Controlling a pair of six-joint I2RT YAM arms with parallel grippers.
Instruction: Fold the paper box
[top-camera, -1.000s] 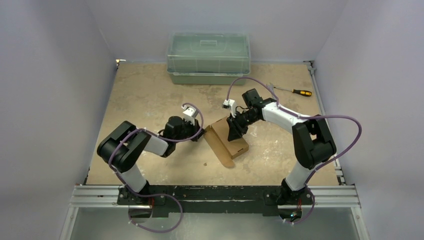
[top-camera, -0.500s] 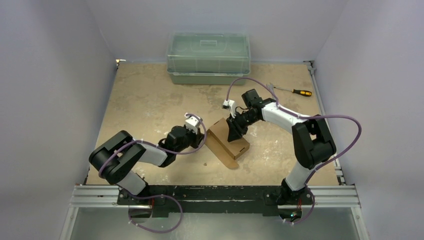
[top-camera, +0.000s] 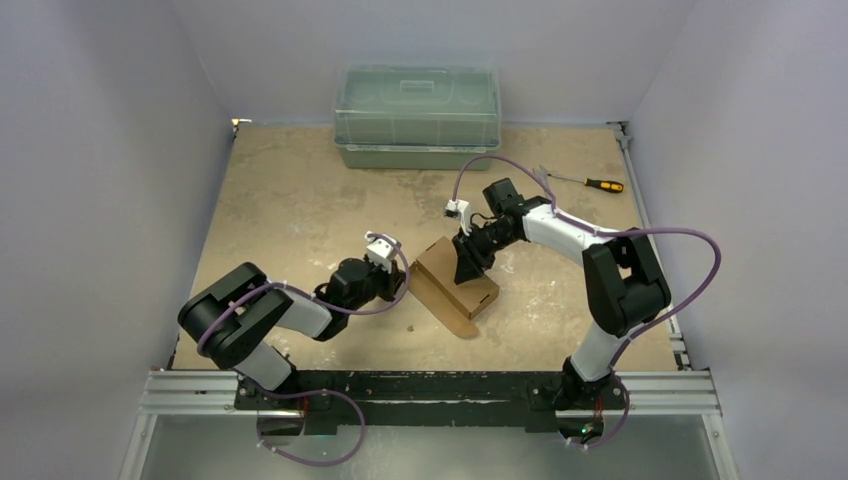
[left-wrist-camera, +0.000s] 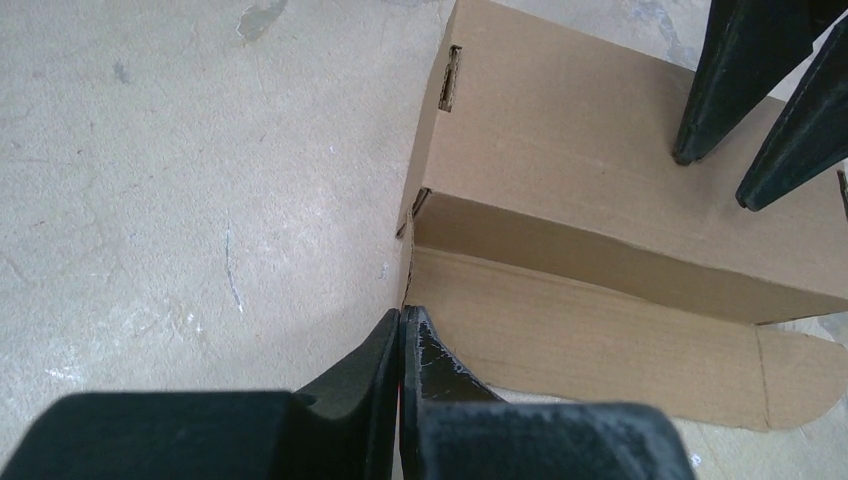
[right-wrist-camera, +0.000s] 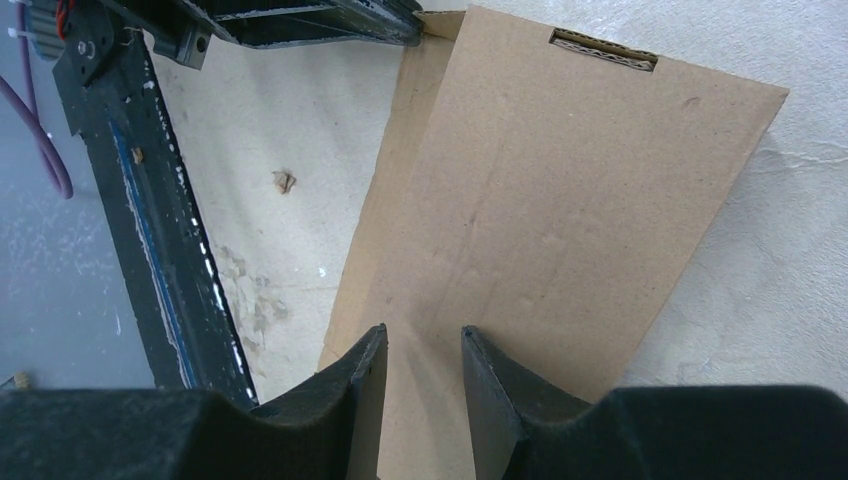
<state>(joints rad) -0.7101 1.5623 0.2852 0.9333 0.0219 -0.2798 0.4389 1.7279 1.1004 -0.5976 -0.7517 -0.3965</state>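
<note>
The paper box (top-camera: 455, 280) is a brown cardboard carton at the table's middle, with its top panel (left-wrist-camera: 560, 130) flat and a long flap (left-wrist-camera: 600, 350) lying on the table along its near side. My left gripper (top-camera: 402, 283) is low at the box's left end. In the left wrist view its shut tips (left-wrist-camera: 402, 312) meet the flap's left corner, with nothing seen between them. My right gripper (top-camera: 467, 270) points down at the box top (right-wrist-camera: 560, 200); its fingers (left-wrist-camera: 700, 130) stand apart, tips (right-wrist-camera: 423, 335) against the cardboard.
A green translucent lidded bin (top-camera: 417, 115) stands at the back. A screwdriver (top-camera: 590, 182) lies at the back right. A small scrap (top-camera: 413, 327) sits on the table in front of the box. A metal rail (top-camera: 430, 390) runs along the near edge.
My left arm has swung its elbow out to the left, keeping its gripper low at the box's left end with the fingers pressed fully shut. The right arm and the box have not moved.
</note>
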